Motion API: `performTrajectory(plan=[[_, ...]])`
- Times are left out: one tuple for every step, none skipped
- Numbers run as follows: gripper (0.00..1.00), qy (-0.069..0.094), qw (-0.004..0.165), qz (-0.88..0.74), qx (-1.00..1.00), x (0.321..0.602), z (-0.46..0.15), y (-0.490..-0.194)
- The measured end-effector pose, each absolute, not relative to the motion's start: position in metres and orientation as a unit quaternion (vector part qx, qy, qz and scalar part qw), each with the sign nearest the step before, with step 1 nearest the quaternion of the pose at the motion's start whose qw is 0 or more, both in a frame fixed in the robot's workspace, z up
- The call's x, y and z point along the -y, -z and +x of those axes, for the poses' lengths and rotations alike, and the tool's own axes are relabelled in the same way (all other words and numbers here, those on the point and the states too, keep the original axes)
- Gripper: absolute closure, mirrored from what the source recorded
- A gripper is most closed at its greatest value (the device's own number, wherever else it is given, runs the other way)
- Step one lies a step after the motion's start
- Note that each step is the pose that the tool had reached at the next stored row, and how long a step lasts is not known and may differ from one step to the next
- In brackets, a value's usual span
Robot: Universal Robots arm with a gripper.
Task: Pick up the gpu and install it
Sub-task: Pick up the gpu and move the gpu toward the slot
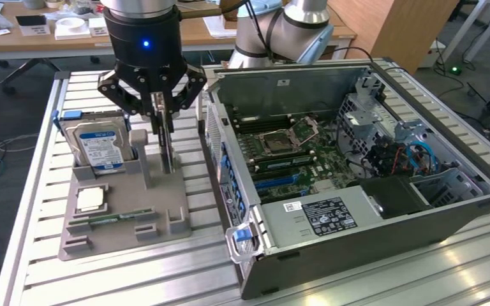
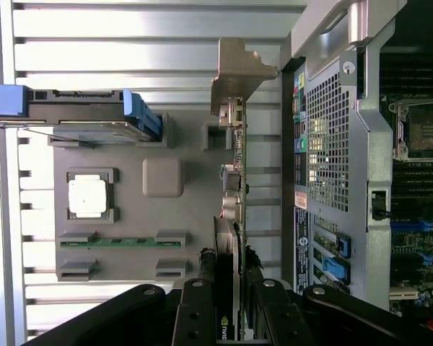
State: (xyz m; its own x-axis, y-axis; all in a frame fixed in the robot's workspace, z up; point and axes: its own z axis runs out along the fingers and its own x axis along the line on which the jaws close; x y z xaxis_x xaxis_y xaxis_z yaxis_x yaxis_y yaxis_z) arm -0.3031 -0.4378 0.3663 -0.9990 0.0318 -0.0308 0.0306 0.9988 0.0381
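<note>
- At the exterior view's left, on the slatted desk (image 1: 100, 280): grey holder tray (image 1: 173, 223), carrying a hard drive (image 1: 99, 145) upright in its rear pocket, a processor chip (image 1: 89, 199) flat in a square recess, and a green memory stick (image 1: 113, 218) lying in a slot nearer the front.
- Just right of the hard drive, above the same tray: the gpu (image 1: 168, 150), held on edge in the air, out of its slot, seen edge-on as a thin strip.
- Straight above it: the end effector (image 1: 161, 121), pointing down, fingers either side of the card's upper edge and, by the look of both views, clamped on the gpu.
- From the wrist view: long axis of the card level, running alongside the rear panel of the computer case (image 1: 449, 210), with the silver end bracket (image 2: 238, 68) at the end away from the fingers.
- Further right in the exterior view: the open case, lying on its side and close beside the tray.
- Inside it: motherboard (image 1: 288, 156) facing up, blue expansion slots (image 1: 272, 183) well apart from the held card, beyond the case wall.
</note>
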Motion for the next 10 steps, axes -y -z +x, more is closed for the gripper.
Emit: performTrajectory(plan=[[0.74,-0.019,0.016,0.016,-1.000,0.438,-0.303,-0.366],[0.74,-0.019,0.016,0.016,-1.000,0.438,-0.303,-0.366],[0.74,-0.019,0.016,0.016,-1.000,0.438,-0.303,-0.366],[0.74,-0.019,0.016,0.016,-1.000,0.438,-0.303,-0.367],[0.74,-0.019,0.016,0.016,-1.000,0.438,-0.303,-0.369],[0.74,-0.019,0.016,0.016,-1.000,0.438,-0.303,-0.371],[0.74,-0.019,0.016,0.016,-1.000,0.438,-0.303,-0.373],[0.74,-0.019,0.016,0.016,-1.000,0.438,-0.303,-0.375],[0.74,-0.019,0.016,0.016,-1.000,0.438,-0.303,-0.377],[0.74,-0.019,0.016,0.016,-1.000,0.438,-0.303,-0.380]])
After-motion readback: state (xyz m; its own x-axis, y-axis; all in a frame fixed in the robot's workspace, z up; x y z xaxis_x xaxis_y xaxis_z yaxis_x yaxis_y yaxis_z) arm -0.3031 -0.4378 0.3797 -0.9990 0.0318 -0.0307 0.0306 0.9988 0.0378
